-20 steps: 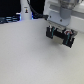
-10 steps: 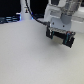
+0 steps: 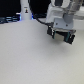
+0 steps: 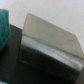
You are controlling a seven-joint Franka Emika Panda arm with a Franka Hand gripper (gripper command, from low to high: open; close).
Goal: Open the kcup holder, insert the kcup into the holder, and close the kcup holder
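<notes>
In the exterior view the white arm comes down from the top right and ends in a dark gripper (image 3: 60, 35) just above the white table (image 3: 30, 60). I cannot tell whether its jaws are open or shut. The wrist view is blurred and filled by a box-shaped body with a grey shiny face (image 4: 47, 45) on a dark surface; it may be the kcup holder, seen close up. A teal-green ridged finger pad shows at the picture's edge beside it. One finger shows in the wrist view.
A white upright cylinder with a blue glow (image 3: 25, 11) stands at the back on the exterior view's left. A dark cable (image 3: 40, 21) runs past it towards the arm. The background behind the table is dark.
The arm and its dark gripper have lifted slightly towards the back of the table. The dark cable has shifted too.
</notes>
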